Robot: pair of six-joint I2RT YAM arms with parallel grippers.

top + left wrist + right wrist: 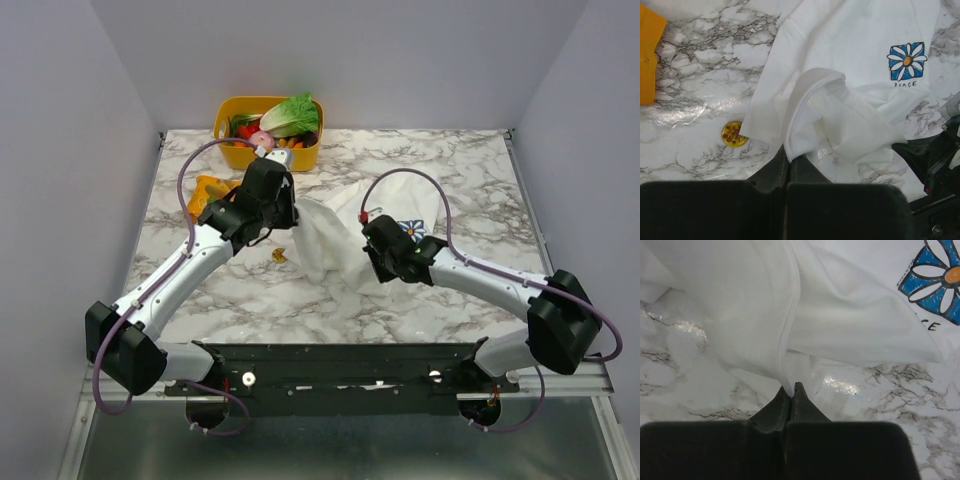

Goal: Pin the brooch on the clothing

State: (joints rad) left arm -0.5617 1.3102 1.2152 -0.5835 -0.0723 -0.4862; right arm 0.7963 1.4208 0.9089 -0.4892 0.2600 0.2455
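The white T-shirt (pixel 330 235) lies crumpled mid-table, its blue flower print (pixel 907 61) showing, also in the right wrist view (pixel 942 282). My left gripper (pixel 789 157) is shut on the folded bottom hem of the T-shirt (pixel 815 115) and holds it up. My right gripper (pixel 791 389) is shut on another fold of the T-shirt (pixel 785 315). The brooch (pixel 734 133), a small round gold disc, lies on the marble just left of the shirt's edge, in front of my left gripper. It also shows in the top view (pixel 279 256).
An orange packet (pixel 210 192) lies left of the shirt under my left arm, and shows in the left wrist view (pixel 649 55). A yellow tub (pixel 235 150) of toy vegetables stands at the back left. Grey walls close three sides.
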